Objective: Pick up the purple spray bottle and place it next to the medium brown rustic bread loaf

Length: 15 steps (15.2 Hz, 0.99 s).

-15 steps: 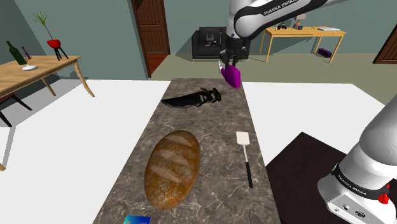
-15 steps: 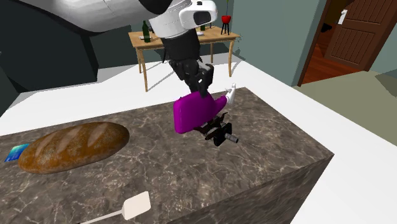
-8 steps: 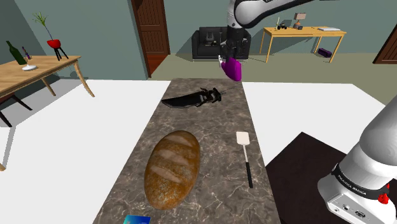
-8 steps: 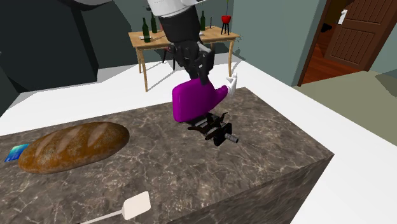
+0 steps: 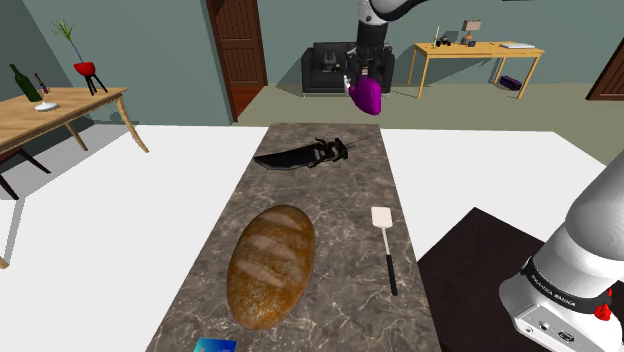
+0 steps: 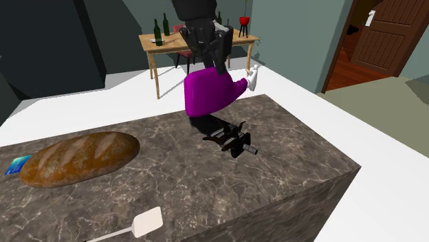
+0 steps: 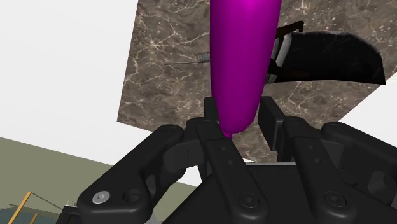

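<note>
Wrist view has the black gripper [image 7: 238, 121] pinching the purple spray bottle [image 7: 242, 57] between its two fingers, with the bottle's body running out ahead of them above one end of the marble counter [image 7: 159, 76]. Over the last second the arm has carried the bottle steadily upward. A second ago it hung just above the black knife-like tool [image 6: 230, 137]; now it hangs well clear of it, and in the shoulder view it sits against the dark armchair [image 5: 325, 68] beyond the counter's far edge. The bottle stays tilted in the grasp, its white nozzle pointing to the second exterior view's right. The pick looks done and the lift nearly spent, so what remains is the carry. The brown bread loaf [image 5: 270, 262] has not moved and lies well apart, toward the counter's near end in the shoulder view, with the white spatula [image 5: 385, 245] beside it, also unmoved.
</note>
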Each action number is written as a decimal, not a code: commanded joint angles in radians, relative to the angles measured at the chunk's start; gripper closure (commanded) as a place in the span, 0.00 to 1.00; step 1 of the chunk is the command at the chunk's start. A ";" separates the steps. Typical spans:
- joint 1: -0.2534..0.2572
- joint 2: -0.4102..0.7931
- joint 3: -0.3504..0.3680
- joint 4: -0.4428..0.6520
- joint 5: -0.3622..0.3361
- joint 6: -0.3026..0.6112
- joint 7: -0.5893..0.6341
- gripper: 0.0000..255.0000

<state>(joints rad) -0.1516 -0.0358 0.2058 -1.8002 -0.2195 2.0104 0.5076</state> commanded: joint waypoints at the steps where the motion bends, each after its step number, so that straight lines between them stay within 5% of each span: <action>1: 0.000 -0.002 0.000 0.024 0.003 -0.026 -0.006 1.00; 6: 0.001 0.004 0.001 0.094 0.007 -0.089 -0.018 1.00; 15: 0.111 0.066 0.114 0.183 -0.057 -0.170 0.202 1.00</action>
<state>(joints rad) -0.0549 0.0277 0.3059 -1.6243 -0.2691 1.8510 0.6810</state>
